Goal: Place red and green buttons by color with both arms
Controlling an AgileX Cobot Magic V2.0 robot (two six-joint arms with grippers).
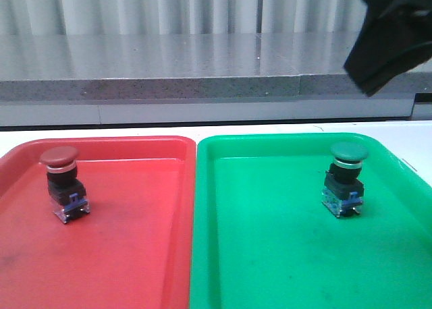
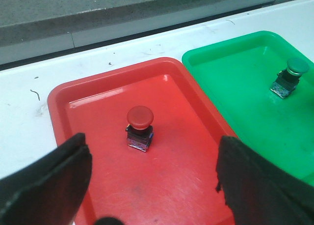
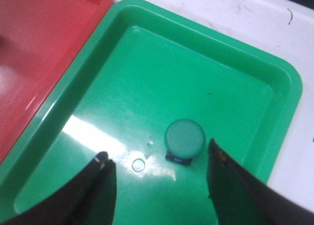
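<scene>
White tabletop point(image 1: 297, 127) w/ a grey speckled ledge point(image 1: 169, 86) behind and pale vertical panels at the back. Two trays sit side by side, rims touching: red tray point(image 1: 135, 255) on the left, green tray point(image 1: 270, 268) on the right.

Red button point(image 1: 63, 183) stands upright in the red tray, toward its far-left part. Green button point(image 1: 346, 179) stands upright in the green tray, far-right part. Each is already on its matching colour, so sorting looks done as things lie.

Left gripper point(image 2: 152, 185): jaws spread wide, nothing between them, hanging above and short of the red button, not touching. Right gripper point(image 3: 159, 185): also released, jaws apart, empty; green button sits just beyond the gap, no contact visible. Front view shows only a black chunk of the right arm point(image 1: 395, 36) up high.

Handling, my read: small, light, rigid plastic/metal parts, not fragile. Mushroom cap is domed and smooth, prob slippery and wider than the body, so a poor place to pinch. Better hold is the squarish black body below the silver collar: flat sides, jaws across them, approach from above. Top-heavy on a narrow base, so a sideways nudge could tip it; tray floor looks glossy, so it may skid.
</scene>
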